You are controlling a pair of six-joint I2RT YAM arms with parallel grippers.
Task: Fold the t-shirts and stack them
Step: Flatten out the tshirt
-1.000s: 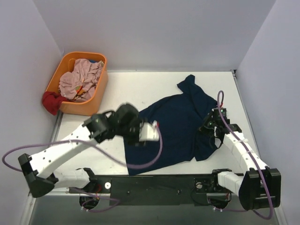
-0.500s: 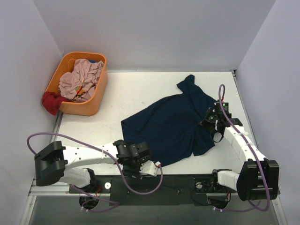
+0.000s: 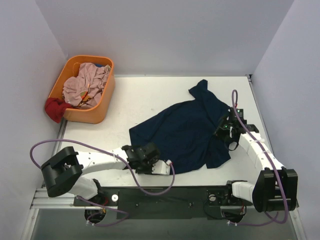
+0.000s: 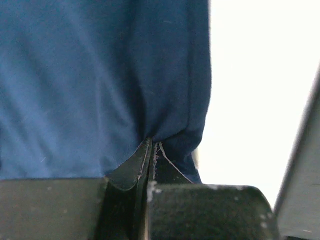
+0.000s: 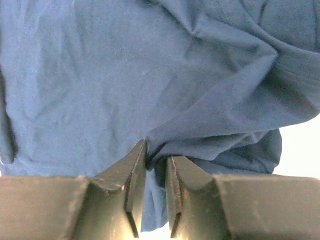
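A navy t-shirt [image 3: 185,132] lies spread and wrinkled on the white table, one sleeve pointing to the back. My left gripper [image 3: 167,167] is low at the shirt's near hem and shut on it. In the left wrist view the hem of the shirt [image 4: 100,75] is pinched between the closed fingertips of the left gripper [image 4: 151,146]. My right gripper [image 3: 222,132] is held above the table at the shirt's right side. The right wrist view shows the right gripper [image 5: 156,159] standing slightly open, with a fold of the shirt [image 5: 125,65] lying in the gap.
An orange basket [image 3: 103,107] at the back left holds pink clothes [image 3: 87,82], and a red garment [image 3: 54,109] hangs over its side. Grey walls close in the table on three sides. The black base rail [image 3: 165,195] runs along the near edge.
My left arm dropped from above the shirt to the near hem and shut on it. The right gripper's jaws parted a little on the fold it held.
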